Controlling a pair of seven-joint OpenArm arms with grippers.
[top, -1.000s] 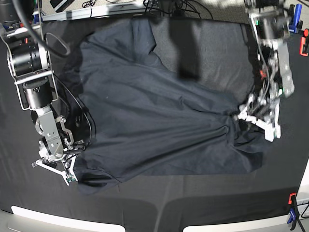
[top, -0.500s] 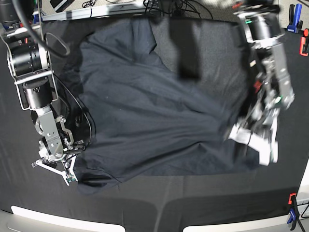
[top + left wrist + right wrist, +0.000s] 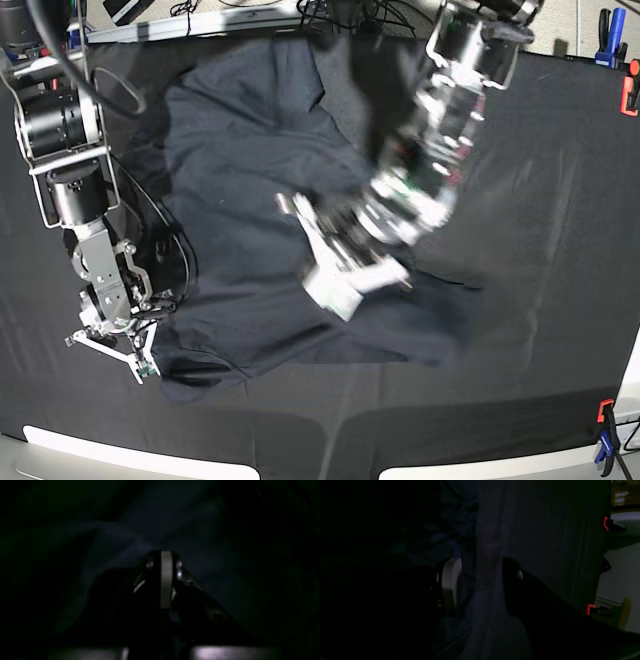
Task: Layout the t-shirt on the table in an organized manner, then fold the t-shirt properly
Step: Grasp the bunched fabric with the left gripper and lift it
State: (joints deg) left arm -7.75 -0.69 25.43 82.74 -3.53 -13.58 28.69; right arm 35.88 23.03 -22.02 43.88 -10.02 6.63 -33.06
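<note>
The dark t-shirt [image 3: 240, 180] lies spread over the left and middle of the table [image 3: 560, 180]. Its right side is pulled inward and bunched under my left gripper [image 3: 335, 280], which is blurred above the shirt's middle. In the left wrist view that gripper [image 3: 163, 555] is shut, with folds of the t-shirt [image 3: 155, 522] converging at its tip. My right gripper [image 3: 110, 352] rests low at the shirt's lower left corner. In the right wrist view it [image 3: 481, 585] is open, its fingers straddling the line where the t-shirt [image 3: 437, 540] meets the table [image 3: 545, 530].
Red clamps [image 3: 629, 95] and blue clamps [image 3: 604, 25] grip the table's right corners, with another pair at the lower right [image 3: 605, 420]. Cables and a rail run along the far edge [image 3: 330, 15]. The pale rim [image 3: 120, 450] borders the front.
My left gripper closed at the shirt's right edge, then swung left toward the middle, dragging that side of the shirt over itself. The right arm has not moved.
</note>
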